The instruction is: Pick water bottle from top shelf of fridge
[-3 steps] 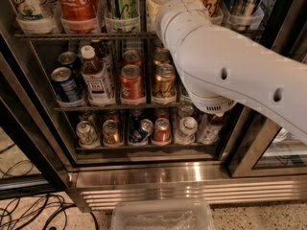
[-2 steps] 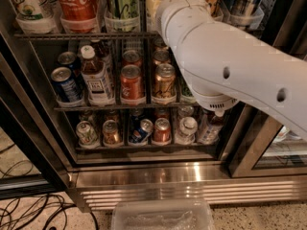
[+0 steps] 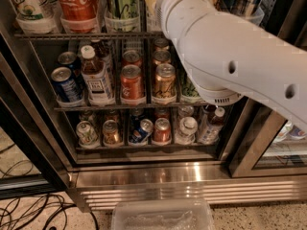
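Note:
The fridge [image 3: 144, 176] stands open in front of me, with a shiny steel base. Its top shelf [image 3: 86, 34] is a dark wire rack holding clear tubs with a red Coca-Cola can [image 3: 76, 1], a green can [image 3: 120, 1] and a white-and-green can [image 3: 29, 4]. My white arm [image 3: 225, 51] reaches from the right up to this shelf and leaves the picture at the top. My gripper is out of view above the top edge. The water bottle does not show; the arm covers that part of the shelf. A pale thing [image 3: 151, 4] stands in a tub beside the arm.
The middle rack [image 3: 110, 107] holds short cans and a brown-drink bottle with a white cap [image 3: 93, 73]. The bottom rack holds more cans and small clear bottles [image 3: 184, 128]. A steel door frame [image 3: 249, 147] stands at the right. Cables [image 3: 29, 212] and a clear plastic bin [image 3: 163, 217] lie on the floor.
Almost nothing differs; the arm's elbow has shifted very slightly upward.

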